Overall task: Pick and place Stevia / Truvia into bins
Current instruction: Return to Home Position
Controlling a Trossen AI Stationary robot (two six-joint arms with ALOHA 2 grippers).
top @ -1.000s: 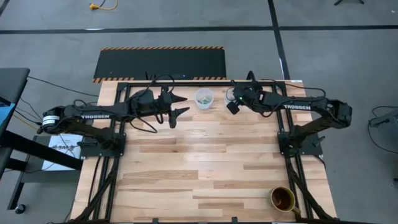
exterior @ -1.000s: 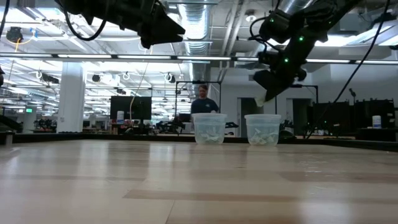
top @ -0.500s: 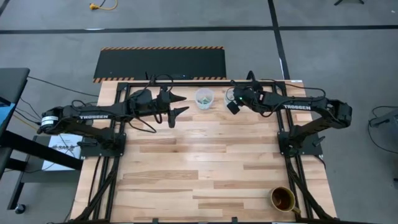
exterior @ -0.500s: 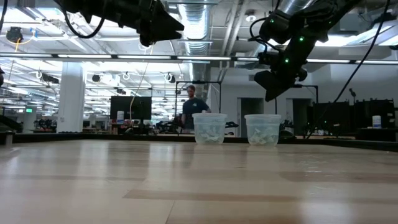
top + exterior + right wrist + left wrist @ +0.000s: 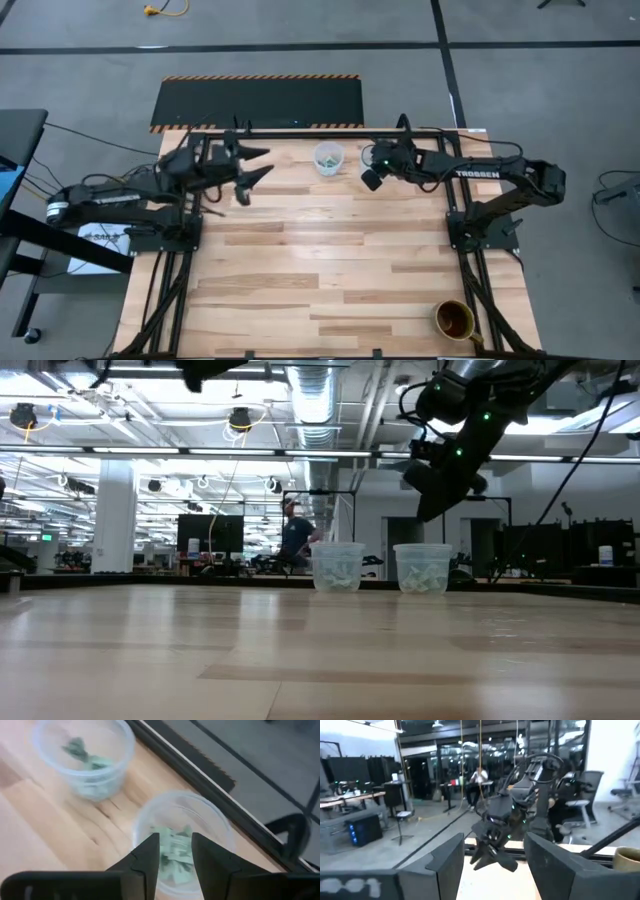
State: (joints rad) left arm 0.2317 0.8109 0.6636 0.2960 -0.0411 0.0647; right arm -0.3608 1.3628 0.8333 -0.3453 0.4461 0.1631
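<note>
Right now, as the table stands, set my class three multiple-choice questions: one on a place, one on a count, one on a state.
1. Where is the brown cup relative to the clear cups? A. Between them. B. Far off, on the right arm's side. C. Inside one.
2. How many clear cups hold packets? A. One. B. Two. C. None.
3. The left gripper is: A. open, empty. B. shut on a packet. C. shut on a cup.
Answers: B, it stands alone by the table's corner; B, the right gripper, above them, shows packets in both; A, its fingers stand apart, nothing between.
</note>
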